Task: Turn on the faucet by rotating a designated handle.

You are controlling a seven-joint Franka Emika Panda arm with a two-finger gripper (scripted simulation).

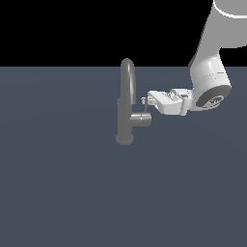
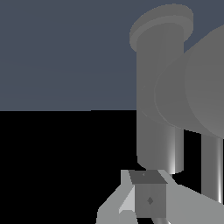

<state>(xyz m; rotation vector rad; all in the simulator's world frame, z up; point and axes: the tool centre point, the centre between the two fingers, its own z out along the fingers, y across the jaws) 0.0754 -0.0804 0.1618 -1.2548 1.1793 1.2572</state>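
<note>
Dark blue-grey floor fills the lower part of the exterior view, under a black background. On it stands the faucet, a grey column on a round base with an arched spout on top and a short stub on the side toward the gripper. The handle, a thin dark rod, rises from the stub's end, right at the gripper's tip. The white arm reaches in from the exterior view's right, gripper held roughly level and pointing at the faucet. The fingertips meet the handle; whether they clasp it or how wide they stand cannot be told. In the wrist view the faucet column looms just ahead of one finger. No writing shows anywhere.
</note>
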